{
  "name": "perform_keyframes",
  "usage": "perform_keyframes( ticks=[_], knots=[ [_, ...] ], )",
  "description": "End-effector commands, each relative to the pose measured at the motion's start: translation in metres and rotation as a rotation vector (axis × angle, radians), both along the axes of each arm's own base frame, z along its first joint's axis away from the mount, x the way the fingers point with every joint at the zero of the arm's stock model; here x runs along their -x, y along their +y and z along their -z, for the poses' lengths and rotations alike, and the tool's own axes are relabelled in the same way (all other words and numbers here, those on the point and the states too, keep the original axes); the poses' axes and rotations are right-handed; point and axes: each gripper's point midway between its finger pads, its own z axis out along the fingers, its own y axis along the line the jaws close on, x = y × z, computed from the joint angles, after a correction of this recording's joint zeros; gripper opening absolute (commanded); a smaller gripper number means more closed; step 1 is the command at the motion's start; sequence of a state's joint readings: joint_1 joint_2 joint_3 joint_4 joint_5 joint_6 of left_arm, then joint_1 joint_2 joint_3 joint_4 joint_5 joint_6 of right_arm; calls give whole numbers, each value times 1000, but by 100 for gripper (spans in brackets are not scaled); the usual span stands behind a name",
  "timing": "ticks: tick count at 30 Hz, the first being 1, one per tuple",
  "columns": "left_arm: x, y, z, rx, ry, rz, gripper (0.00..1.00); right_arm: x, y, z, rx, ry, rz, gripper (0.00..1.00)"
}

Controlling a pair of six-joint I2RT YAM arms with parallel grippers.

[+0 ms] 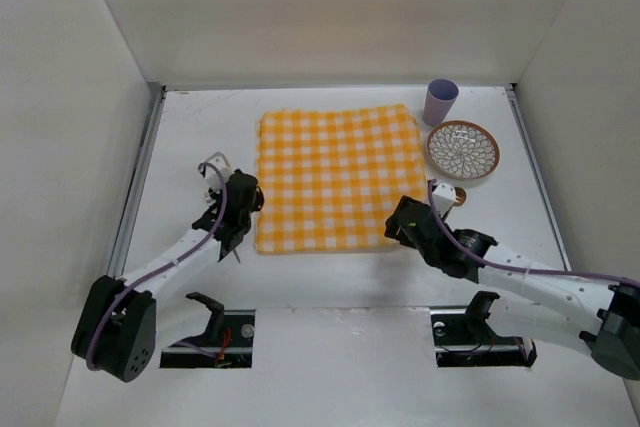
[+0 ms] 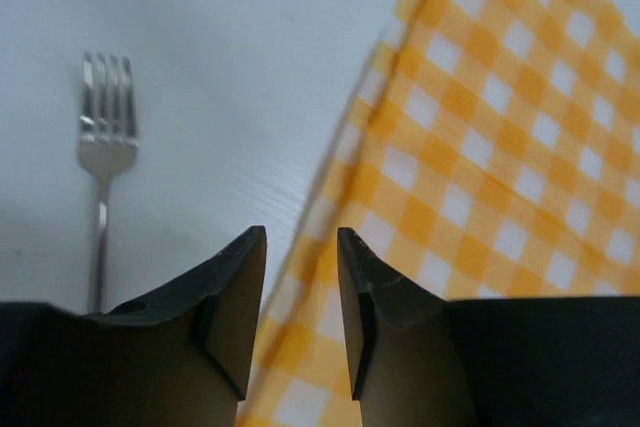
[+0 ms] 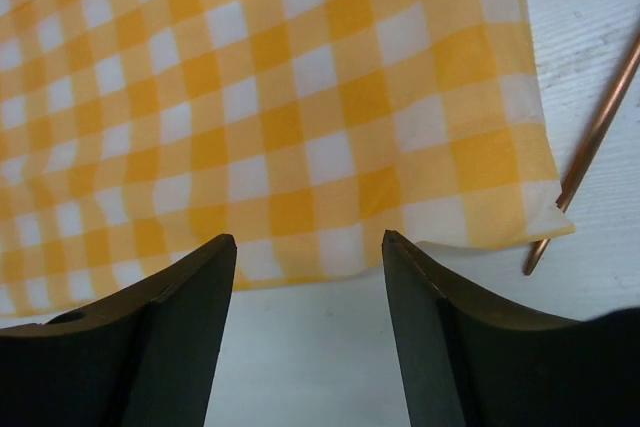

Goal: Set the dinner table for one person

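On the white dinner table (image 1: 200,117) a yellow-and-white checked cloth (image 1: 335,179) lies flat at the centre. My left gripper (image 1: 240,215) hovers over the cloth's near left edge (image 2: 500,147). Its jaws (image 2: 300,247) are parted by a narrow gap with nothing pinched. A silver fork (image 2: 104,142) lies on the table just left of it. My right gripper (image 1: 405,219) stands at the cloth's near right corner (image 3: 300,97). Those jaws (image 3: 308,247) are wide open over the cloth's near hem.
A purple cup (image 1: 439,101) stands at the back right. A patterned round plate (image 1: 463,150) sits in front of it. A copper-coloured utensil (image 3: 590,142) lies right of the cloth's corner, beside my right gripper. White walls close in the table on three sides.
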State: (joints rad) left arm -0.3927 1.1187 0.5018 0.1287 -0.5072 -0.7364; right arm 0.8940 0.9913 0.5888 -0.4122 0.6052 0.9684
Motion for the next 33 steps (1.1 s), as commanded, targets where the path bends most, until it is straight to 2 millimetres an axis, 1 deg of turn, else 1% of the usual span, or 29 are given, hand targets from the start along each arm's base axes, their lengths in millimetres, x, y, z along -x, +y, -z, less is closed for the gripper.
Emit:
perform_keyframes(
  ticks=[1, 2, 4, 5, 7, 8, 9, 10, 12, 13, 14, 15, 16, 19, 23, 25, 27, 29, 31, 33],
  knots=[
    [12, -36, -24, -35, -12, 129, 36, 2, 6, -30, -25, -54, -62, 67],
    [20, -48, -21, -42, 8, 172, 41, 1, 7, -30, -32, -59, -61, 67],
    [34, -69, -15, -21, 30, 233, 45, -7, 6, -28, -39, -68, -49, 65],
    [40, -83, -10, -7, 45, 270, 46, -13, 6, -25, -35, -67, -43, 58],
    [49, -110, -2, 17, 71, 333, 46, -27, 7, -17, -22, -52, -43, 37],
    [53, -122, 2, 27, 82, 357, 46, -32, 11, -12, -23, -37, -54, 29],
    [56, -137, 7, 35, 95, 385, 46, -38, 14, -6, -18, -24, -55, 26],
    [57, -150, 14, 36, 107, 410, 45, -46, 17, 0, -13, -14, -56, 25],
    [55, -163, 24, 37, 124, 431, 44, -55, 26, 14, -1, 17, -66, 26],
    [53, -165, 30, 38, 135, 430, 43, -58, 30, 22, 6, 34, -68, 26],
    [51, -163, 35, 31, 143, 421, 43, -61, 35, 30, 11, 50, -73, 27],
    [49, -157, 38, 19, 151, 403, 42, -62, 40, 37, 16, 65, -81, 27],
    [46, -145, 44, 3, 165, 371, 41, -60, 47, 44, 16, 80, -94, 27],
    [47, -109, 61, -20, 211, 288, 40, -58, 68, 60, 1, 104, -127, 27],
    [53, -64, 76, -36, 247, 184, 39, -58, 89, 69, -7, 127, -164, 26],
    [52, -44, 77, -29, 251, 125, 38, -62, 101, 71, -8, 128, -184, 26],
    [49, -38, 75, -18, 241, 105, 38, -68, 110, 70, -12, 127, -194, 26],
    [46, -39, 70, -14, 227, 107, 39, -72, 114, 68, -8, 123, -199, 26],
    [44, -43, 68, -12, 221, 121, 39, -72, 113, 64, -9, 118, -196, 26],
    [44, -47, 68, -15, 223, 138, 39, -69, 106, 61, -4, 114, -182, 26]
  ],
)
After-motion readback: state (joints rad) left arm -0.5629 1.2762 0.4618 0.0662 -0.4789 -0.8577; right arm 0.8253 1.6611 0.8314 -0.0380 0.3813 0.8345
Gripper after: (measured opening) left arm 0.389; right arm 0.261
